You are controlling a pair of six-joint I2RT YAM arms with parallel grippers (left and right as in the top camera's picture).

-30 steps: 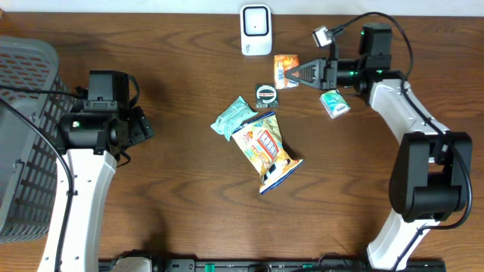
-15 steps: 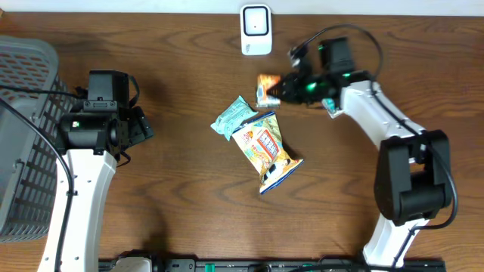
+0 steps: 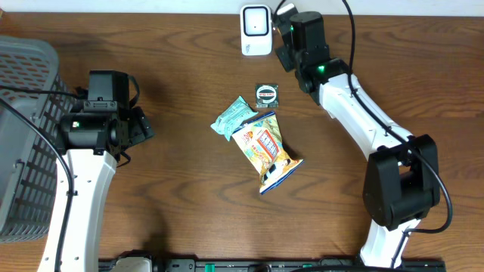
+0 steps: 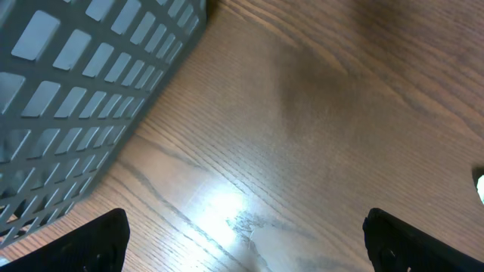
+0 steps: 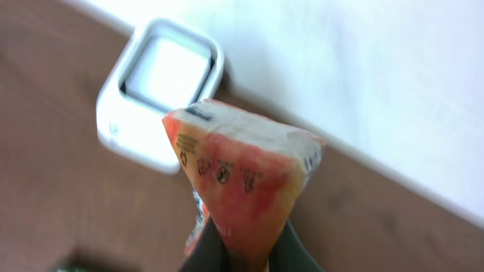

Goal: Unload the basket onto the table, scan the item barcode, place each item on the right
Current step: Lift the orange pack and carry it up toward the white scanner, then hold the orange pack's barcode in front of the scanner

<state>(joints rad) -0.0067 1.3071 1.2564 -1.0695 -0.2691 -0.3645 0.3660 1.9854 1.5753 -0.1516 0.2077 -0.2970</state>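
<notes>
The right gripper [image 5: 240, 253] is pinching an orange snack packet [image 5: 242, 174] tightly by its lower end and holding it up just in front of the white scanner [image 5: 162, 91]. The scanner is sitting at the far edge of the table [image 3: 174, 189]. The left gripper [image 4: 253, 242] is hanging over the table beside the grey basket [image 4: 76, 91], its jaws spread wide and gripping nothing.

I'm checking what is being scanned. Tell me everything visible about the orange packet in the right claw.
The orange packet is a small, glossy pouch, orange-red fading to pale, with a whitish sealed edge on top and tiny printed symbols on its face. The right claw pinches its lower end and holds it up in front of the white scanner. Whether the two touch cannot be told. No barcode is readable on the side in view.
</notes>
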